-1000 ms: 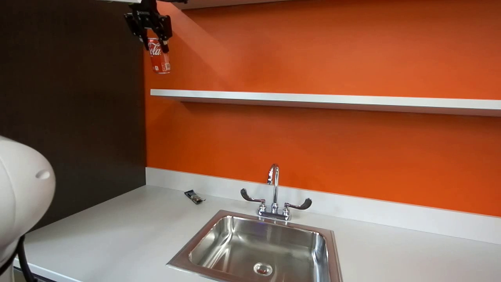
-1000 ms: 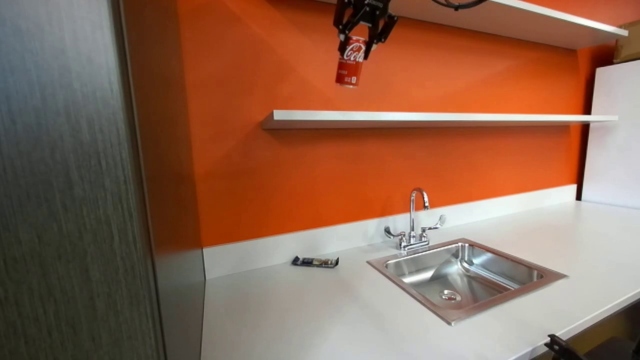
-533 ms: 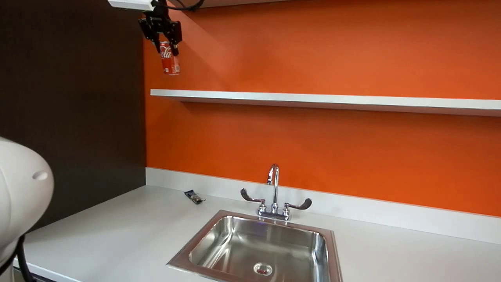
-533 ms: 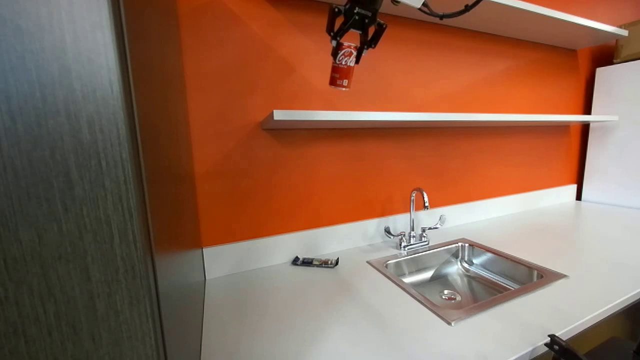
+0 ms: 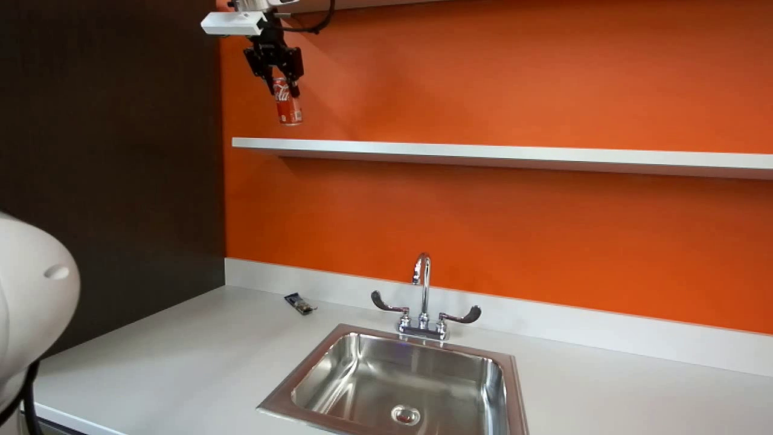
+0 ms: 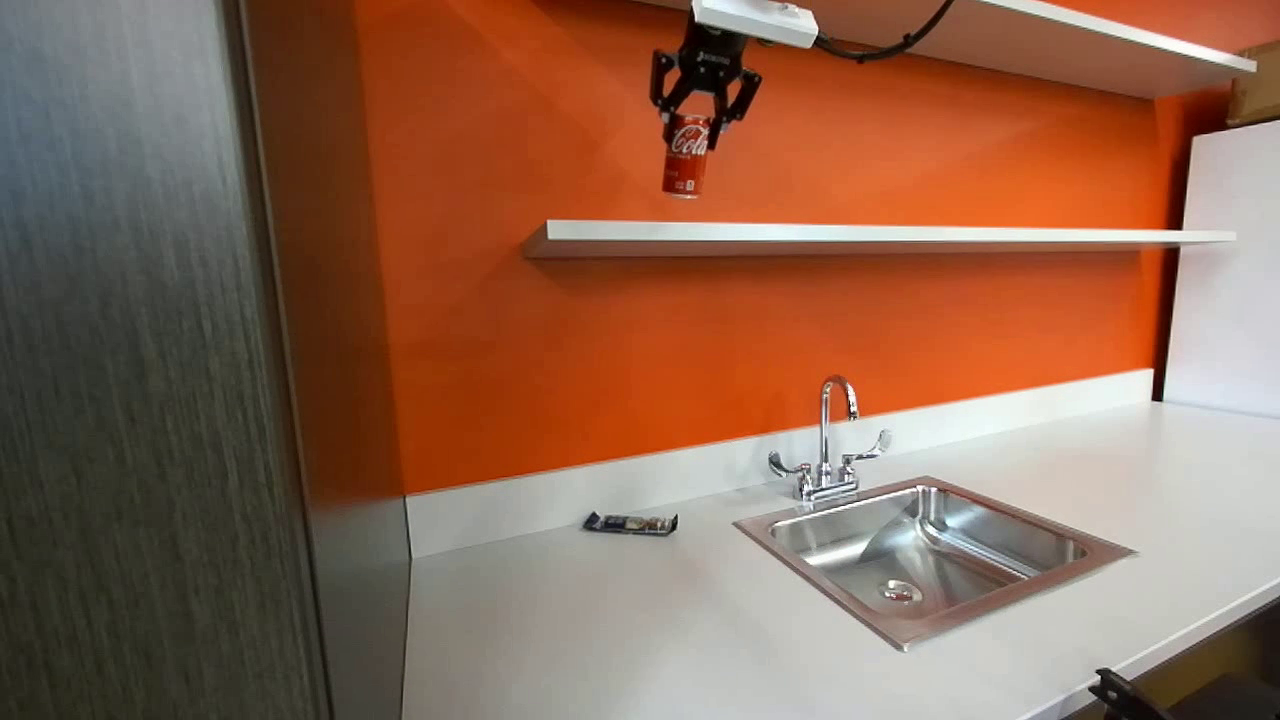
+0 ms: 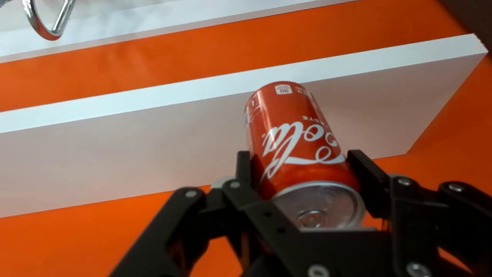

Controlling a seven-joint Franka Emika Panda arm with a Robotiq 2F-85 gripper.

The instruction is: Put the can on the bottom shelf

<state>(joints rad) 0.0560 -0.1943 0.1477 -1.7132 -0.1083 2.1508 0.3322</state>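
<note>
The red can [image 5: 288, 112] is held upright, tilted slightly, above the left part of the bottom shelf [image 5: 483, 152]. My gripper [image 5: 284, 93] is shut on the can's upper part. In an exterior view the can [image 6: 684, 177] hangs with a small gap over the white shelf [image 6: 880, 234], and the gripper [image 6: 692, 140] points down. In the wrist view the can [image 7: 296, 134] sits between both fingers [image 7: 300, 161], its silvery top facing the camera. The shelf's broad surface [image 7: 115, 161] shows behind it.
A higher white shelf [image 6: 1100, 50] is close above the gripper. A dark side panel [image 5: 121, 151] stands at the left. Below are a steel sink [image 5: 513, 386], a faucet [image 5: 424, 290] and a small dark packet [image 5: 299, 304] on the white counter [image 5: 181, 350].
My gripper, with the can in it, has come lower, nearer the bottom shelf. It has moved right in an exterior view. The can is now more upright.
</note>
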